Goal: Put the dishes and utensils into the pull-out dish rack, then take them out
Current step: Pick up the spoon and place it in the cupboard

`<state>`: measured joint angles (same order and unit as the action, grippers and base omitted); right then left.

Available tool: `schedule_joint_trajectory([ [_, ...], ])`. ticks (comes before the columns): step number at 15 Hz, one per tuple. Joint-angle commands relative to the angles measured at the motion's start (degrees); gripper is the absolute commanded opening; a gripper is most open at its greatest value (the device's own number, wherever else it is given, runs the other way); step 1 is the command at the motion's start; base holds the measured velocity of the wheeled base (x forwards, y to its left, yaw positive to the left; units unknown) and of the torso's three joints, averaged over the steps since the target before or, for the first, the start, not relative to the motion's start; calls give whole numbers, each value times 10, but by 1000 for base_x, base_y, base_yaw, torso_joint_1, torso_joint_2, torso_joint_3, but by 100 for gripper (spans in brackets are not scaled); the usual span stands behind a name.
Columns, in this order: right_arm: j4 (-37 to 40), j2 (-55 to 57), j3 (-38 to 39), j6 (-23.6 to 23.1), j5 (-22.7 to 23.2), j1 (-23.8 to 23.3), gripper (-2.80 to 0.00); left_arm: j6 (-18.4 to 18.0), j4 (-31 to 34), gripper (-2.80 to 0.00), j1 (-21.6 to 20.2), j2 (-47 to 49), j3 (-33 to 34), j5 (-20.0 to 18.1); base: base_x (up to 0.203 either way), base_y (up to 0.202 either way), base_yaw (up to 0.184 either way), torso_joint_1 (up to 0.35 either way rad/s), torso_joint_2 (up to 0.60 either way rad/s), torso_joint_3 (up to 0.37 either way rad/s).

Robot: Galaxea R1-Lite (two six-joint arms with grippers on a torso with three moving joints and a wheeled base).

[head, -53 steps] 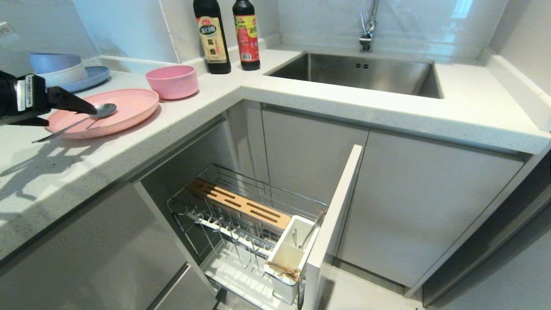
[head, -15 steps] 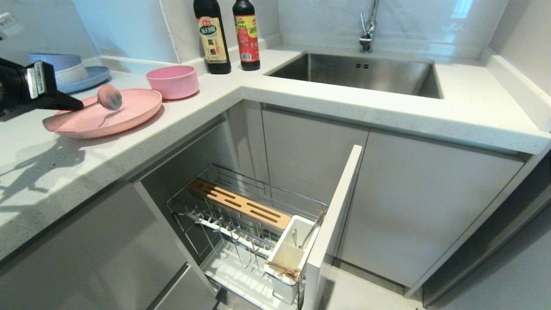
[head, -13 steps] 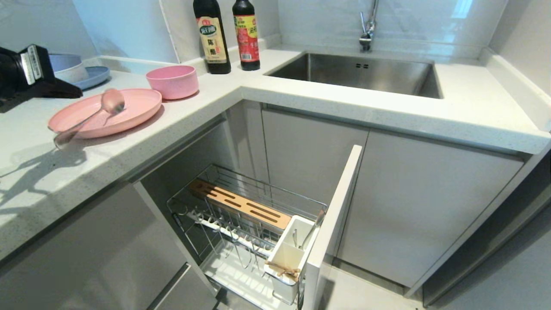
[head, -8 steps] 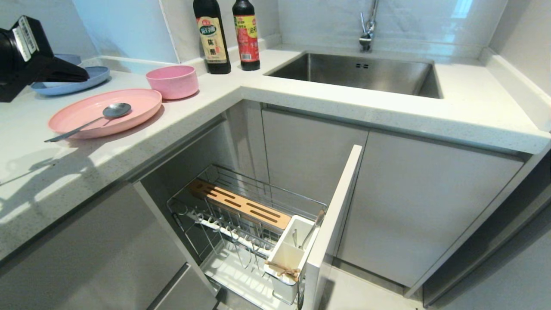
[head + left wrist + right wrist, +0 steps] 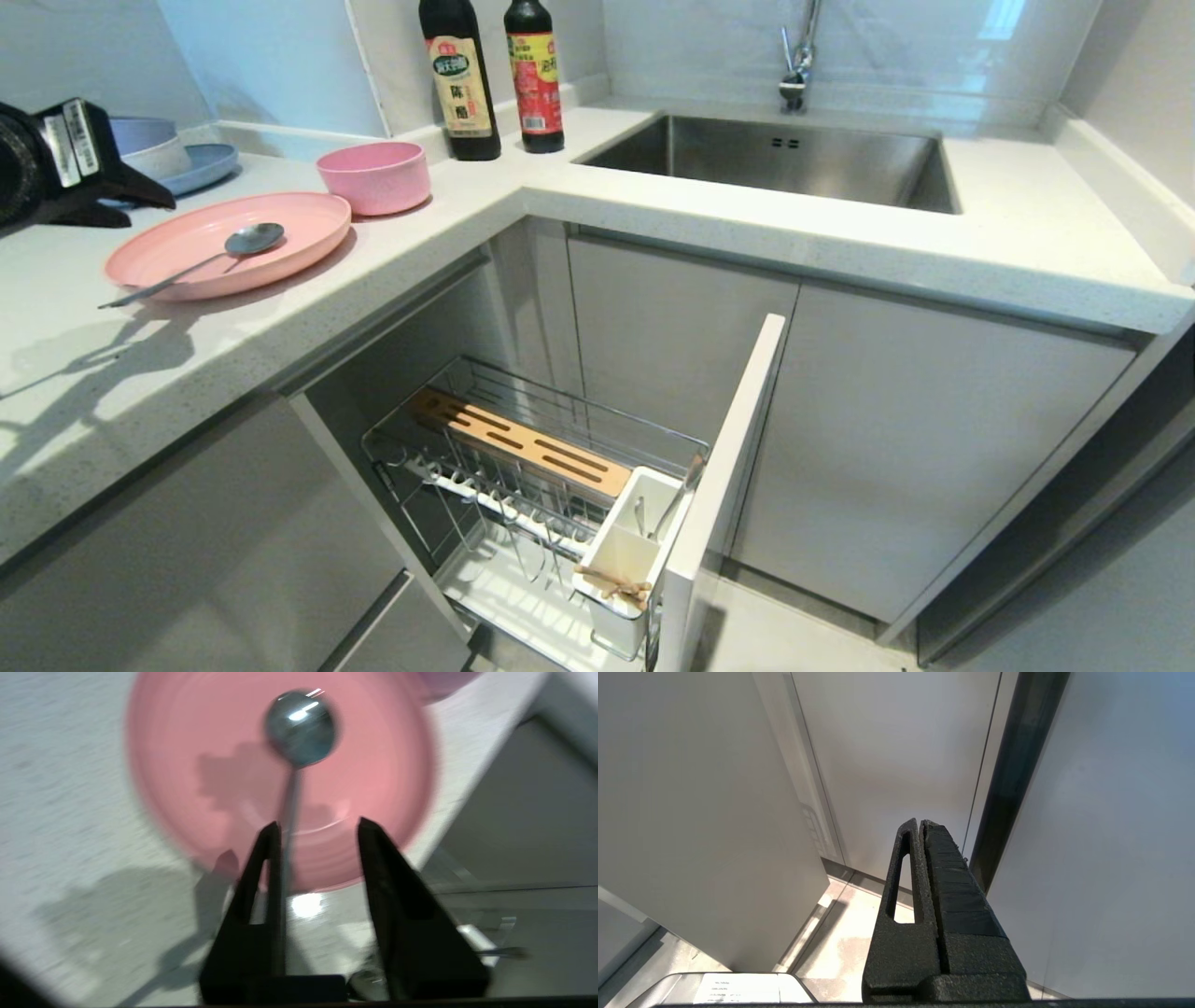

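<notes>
The metal spoon (image 5: 224, 254) lies on the pink plate (image 5: 299, 224) at the left of the counter, its handle sticking out over the near rim. The pink bowl (image 5: 373, 177) stands just behind the plate. My left gripper (image 5: 140, 210) hovers open over the counter to the left of the plate, holding nothing. In the left wrist view the spoon (image 5: 300, 728) rests on the plate (image 5: 373, 765) ahead of the left gripper (image 5: 317, 822), its handle running close along one finger. The pull-out dish rack (image 5: 401, 443) stands open below. My right gripper (image 5: 920, 822) is shut and parked low, facing cabinet fronts.
A blue plate with stacked bowls (image 5: 201, 161) sits behind my left gripper. Two dark sauce bottles (image 5: 462, 84) stand at the back corner. The sink (image 5: 775, 159) lies to the right. The rack's grey front panel (image 5: 728, 476) juts out, with a white utensil cup (image 5: 625, 551) behind it.
A second ago my left gripper held the spoon raised over the plate. The spoon has dropped onto the plate, and the gripper has opened and drawn back to the left.
</notes>
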<state>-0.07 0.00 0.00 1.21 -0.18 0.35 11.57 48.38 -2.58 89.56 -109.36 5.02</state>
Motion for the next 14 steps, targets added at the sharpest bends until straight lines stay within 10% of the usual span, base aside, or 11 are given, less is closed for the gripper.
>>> schedule_joint_trajectory([
  [1, 0, 0, 1, 0, 0, 0, -280, -7, 20, 0, 0, 5, -1, 31, 0, 0, 0, 0, 0, 0],
  [14, 0, 0, 1, 0, 0, 0, -280, -49, 38, 0, 0, 49, -2, -4, 0, 0, 0, 0, 0, 0],
])
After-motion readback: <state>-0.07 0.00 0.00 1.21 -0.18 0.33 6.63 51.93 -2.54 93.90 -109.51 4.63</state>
